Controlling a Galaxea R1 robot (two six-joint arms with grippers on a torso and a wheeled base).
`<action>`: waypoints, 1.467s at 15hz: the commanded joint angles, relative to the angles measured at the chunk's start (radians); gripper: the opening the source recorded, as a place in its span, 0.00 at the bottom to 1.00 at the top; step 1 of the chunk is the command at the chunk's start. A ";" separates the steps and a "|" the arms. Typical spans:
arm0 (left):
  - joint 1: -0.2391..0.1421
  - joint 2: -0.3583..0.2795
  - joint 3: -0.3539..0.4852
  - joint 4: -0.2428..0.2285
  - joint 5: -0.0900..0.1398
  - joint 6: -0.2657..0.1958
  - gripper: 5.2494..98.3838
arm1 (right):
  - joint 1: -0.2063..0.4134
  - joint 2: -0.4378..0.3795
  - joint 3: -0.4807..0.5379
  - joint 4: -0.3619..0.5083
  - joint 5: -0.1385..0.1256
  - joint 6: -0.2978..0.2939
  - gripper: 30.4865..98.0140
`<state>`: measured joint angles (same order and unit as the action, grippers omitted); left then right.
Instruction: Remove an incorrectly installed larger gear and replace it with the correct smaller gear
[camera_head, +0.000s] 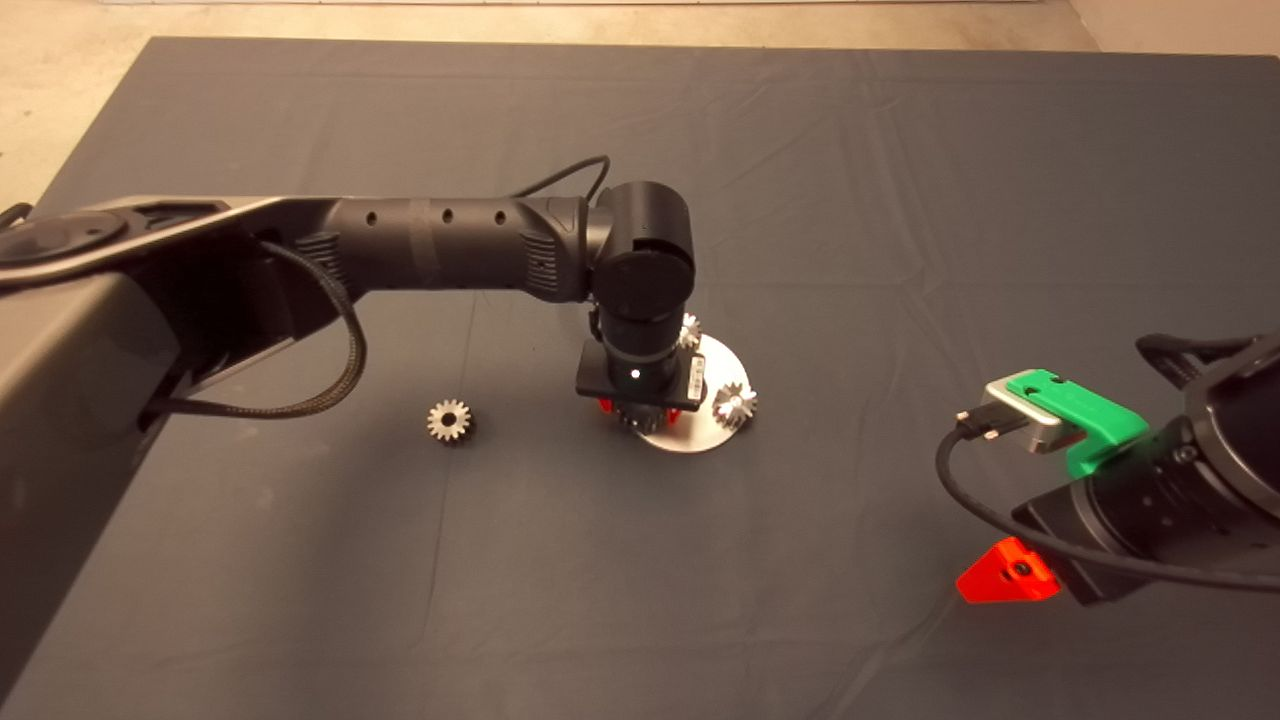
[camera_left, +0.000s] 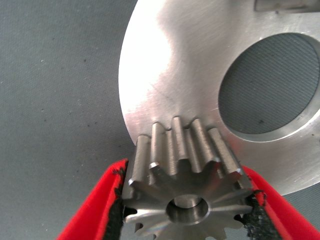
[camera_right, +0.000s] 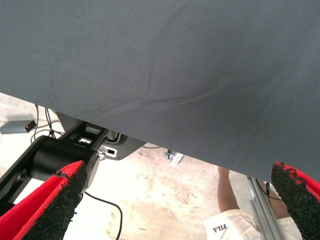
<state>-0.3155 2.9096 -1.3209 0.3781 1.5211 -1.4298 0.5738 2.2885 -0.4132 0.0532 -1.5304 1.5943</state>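
Left gripper (camera_left: 185, 210) had its jaws clamped on a gear (camera_left: 187, 175) above the round plate (camera_left: 170, 75); the head view hid this grip. Right gripper (camera_right: 175, 200) waited at the desk edge, jaws apart.

The larger gear (camera_left: 185, 185), silver with tall teeth and a dark centre hole, is being pinched axis-up by the left gripper (camera_left: 186, 205) at the steel plate's (camera_left: 170, 75) rim. The smaller gear (camera_head: 449, 420) is lying bore-up on the mat (camera_head: 300, 560), well apart.

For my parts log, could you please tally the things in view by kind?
Gears: 4, one held in the left gripper
Disc: 1
Grippers: 2, the right gripper parked
Total: 7
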 joint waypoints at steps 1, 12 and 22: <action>-0.008 0.004 0.007 0.033 0.137 0.006 0.49 | 0.015 0.000 0.002 0.034 0.003 -0.004 1.00; -0.009 0.010 0.007 0.027 0.137 0.000 0.45 | 0.014 0.000 0.002 0.034 0.003 -0.003 1.00; -0.087 0.012 0.012 -0.019 0.137 -0.004 0.45 | 0.014 0.000 0.002 0.034 0.003 -0.003 1.00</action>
<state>-0.3164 2.9149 -1.3191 0.3847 1.5272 -1.4302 0.5734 2.2885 -0.4132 0.0532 -1.5302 1.5943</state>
